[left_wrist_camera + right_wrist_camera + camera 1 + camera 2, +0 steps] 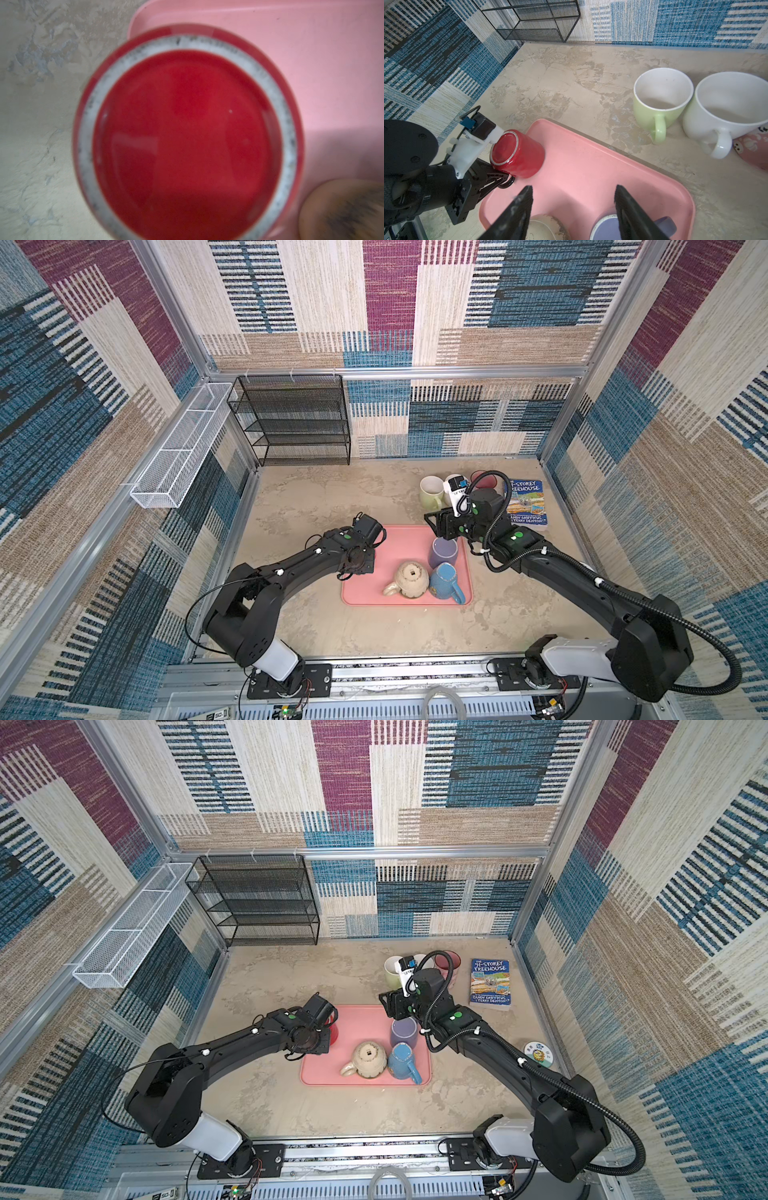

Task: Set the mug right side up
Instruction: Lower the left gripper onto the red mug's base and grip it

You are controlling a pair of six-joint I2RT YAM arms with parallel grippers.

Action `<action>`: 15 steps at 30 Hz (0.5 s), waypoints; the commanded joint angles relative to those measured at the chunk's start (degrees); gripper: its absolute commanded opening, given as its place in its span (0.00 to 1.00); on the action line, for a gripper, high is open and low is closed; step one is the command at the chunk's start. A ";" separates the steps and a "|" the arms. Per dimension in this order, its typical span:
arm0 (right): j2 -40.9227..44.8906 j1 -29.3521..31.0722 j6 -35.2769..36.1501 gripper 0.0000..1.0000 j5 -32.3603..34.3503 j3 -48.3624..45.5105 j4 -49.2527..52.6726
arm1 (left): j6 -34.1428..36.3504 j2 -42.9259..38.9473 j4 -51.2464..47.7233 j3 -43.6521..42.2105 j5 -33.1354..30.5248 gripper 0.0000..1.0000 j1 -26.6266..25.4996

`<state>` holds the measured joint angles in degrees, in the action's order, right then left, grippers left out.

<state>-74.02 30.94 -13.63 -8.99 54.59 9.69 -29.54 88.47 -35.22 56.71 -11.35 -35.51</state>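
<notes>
Clamping the handle of the upended red mug (521, 158), the left gripper (506, 180) holds it tilted right at its jaws, at a corner of the pink tray (591, 170). It looks like glazed ceramic: probably weighty, slick and breakable, so the handle seems the surest hold. The right gripper (573, 187) gapes empty.

Red mug (519, 153), pink tray (591, 176)

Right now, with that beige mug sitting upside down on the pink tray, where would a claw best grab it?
Probably its handle, approached from the left arm's side. The beige mug has a rounded, bulging body that a claw could slip off, and the blue mug crowds its other side. The handle juts out over bare tray, with room around it.
</notes>
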 commanded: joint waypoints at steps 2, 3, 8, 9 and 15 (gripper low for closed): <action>0.89 0.14 -0.16 0.66 -2.61 -0.35 -2.74 | 1.93 -3.51 0.64 1.02 2.22 0.00 0.14; 1.24 0.09 -0.12 0.67 -3.50 -0.66 -3.26 | 2.23 -4.37 0.51 1.33 3.05 0.00 0.24; 3.34 0.09 -0.31 0.72 -5.57 -2.00 -5.59 | 3.26 -9.06 1.24 1.70 7.87 0.00 1.00; 3.67 0.09 -0.42 0.72 -5.89 -2.17 -5.78 | 3.36 -10.00 1.70 1.54 9.02 0.00 1.35; 5.54 0.00 -2.95 0.76 -9.41 -6.02 -10.31 | 3.43 -17.80 9.83 -2.20 18.95 0.00 3.13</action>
<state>-68.99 30.94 -14.35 -15.75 50.04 3.84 -27.24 72.90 -32.56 55.55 0.93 -32.88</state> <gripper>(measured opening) 0.758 0.164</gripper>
